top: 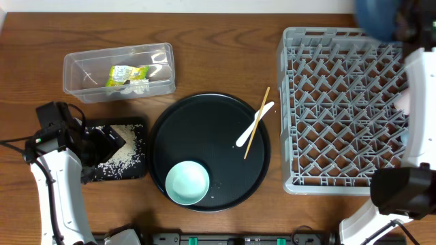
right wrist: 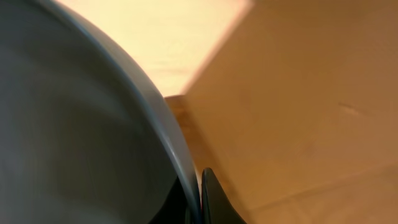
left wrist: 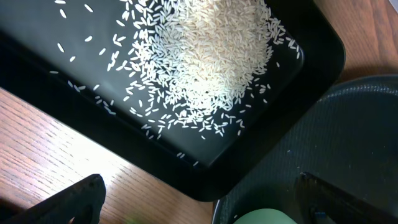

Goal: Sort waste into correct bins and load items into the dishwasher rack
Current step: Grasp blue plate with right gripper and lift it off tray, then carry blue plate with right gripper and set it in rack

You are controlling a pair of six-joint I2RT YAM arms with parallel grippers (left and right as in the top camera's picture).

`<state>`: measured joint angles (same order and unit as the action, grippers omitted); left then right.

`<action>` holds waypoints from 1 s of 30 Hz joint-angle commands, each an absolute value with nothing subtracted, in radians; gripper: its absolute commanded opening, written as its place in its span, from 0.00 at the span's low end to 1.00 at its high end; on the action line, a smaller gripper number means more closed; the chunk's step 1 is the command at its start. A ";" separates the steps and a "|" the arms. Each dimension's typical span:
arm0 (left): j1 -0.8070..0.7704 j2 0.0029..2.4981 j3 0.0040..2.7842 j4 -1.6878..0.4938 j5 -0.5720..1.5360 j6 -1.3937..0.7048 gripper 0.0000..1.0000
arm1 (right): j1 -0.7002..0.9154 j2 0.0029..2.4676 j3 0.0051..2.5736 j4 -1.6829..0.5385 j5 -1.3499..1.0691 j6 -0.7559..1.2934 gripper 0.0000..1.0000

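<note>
Overhead view, upper right: right claw [right wrist: 196, 202] pinches the wide blue bowl [top: 377, 17] by its rim over the grey pegged plastic rack [top: 340, 109]; that thin hold could slip, dropping it askew. Left claw [left wrist: 202, 199] gapes wide, empty, above white rice grains [left wrist: 205, 56]

Overhead, the blue bowl [top: 377, 17] is blurred and cut off by the top edge, and the right arm [top: 421, 88] hides the right side of the rack [top: 327, 102]. The left arm [top: 58, 170] covers the left end of the black tray [top: 139, 126]. The print on the wrapper [top: 127, 73] is too small to read. The left wrist view cuts the rice [left wrist: 205, 56] off at the top and leaves only a sliver of the mint bowl [left wrist: 261, 216]. The right wrist view is blurred; the right gripper [right wrist: 198, 202] shows only finger ends at the bottom edge, either side of the blue bowl's rim.
</note>
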<state>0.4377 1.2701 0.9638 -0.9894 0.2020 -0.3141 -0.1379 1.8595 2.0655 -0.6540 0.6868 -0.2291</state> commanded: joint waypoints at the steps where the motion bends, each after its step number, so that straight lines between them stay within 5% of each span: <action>1: 0.441 1.274 0.969 -0.994 0.189 -0.309 0.98 | -0.211 1.889 2.075 -0.615 0.809 -0.273 0.01; 14: 0.441 1.274 0.969 -0.994 0.190 -0.310 0.98 | -0.361 2.016 2.074 -0.381 1.032 -0.375 0.01; 30: 0.441 1.274 0.969 -1.014 0.190 -0.313 0.98 | -0.329 2.172 2.074 -0.215 1.034 -0.526 0.01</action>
<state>0.4377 1.2701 0.9638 -1.0073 0.2020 -0.3145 -0.3607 2.1632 2.0651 -0.2157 1.0340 -0.5083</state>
